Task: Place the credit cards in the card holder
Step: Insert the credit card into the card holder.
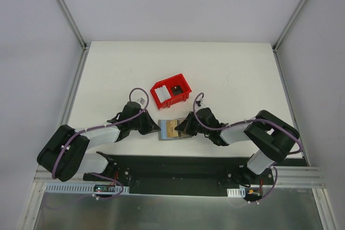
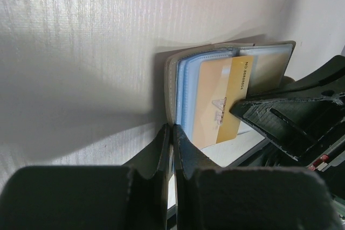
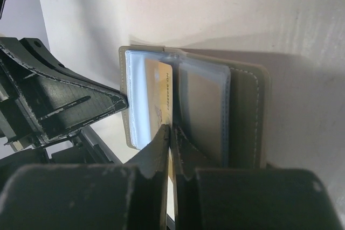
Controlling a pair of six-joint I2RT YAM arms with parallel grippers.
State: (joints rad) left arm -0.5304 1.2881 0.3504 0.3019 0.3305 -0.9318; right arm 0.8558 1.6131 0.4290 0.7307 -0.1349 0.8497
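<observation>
Close to the table's (image 1: 226,79) near edge, the two arms bend inward and their grippers meet at the holder (image 1: 163,131), which lies open and flat between them.

The left gripper (image 2: 172,130) comes in from the holder's left side. Its jaws are clenched, and the grey cover's left edge runs straight into the slit between them, so it seems to pinch that edge.

The right gripper (image 3: 170,130) reaches in from the opposite side, jaws squeezed tight on the gold card (image 3: 161,92); a gold sliver shows between its fingers. The gold card lies on the holder's clear blue-tinted sleeves, partly tucked in among them, and its free end sticks out toward the right gripper. How deep it sits I cannot tell.

The holder's other half has a clear sleeve too, over a grey cover with pale stitching along its rim.

Farther back, just beyond the holder and apart from it, the bin (image 1: 185,94) sits skewed on the table. Inside it lie a white card (image 1: 162,92) on the left and a dark card (image 1: 175,88) on the right.
</observation>
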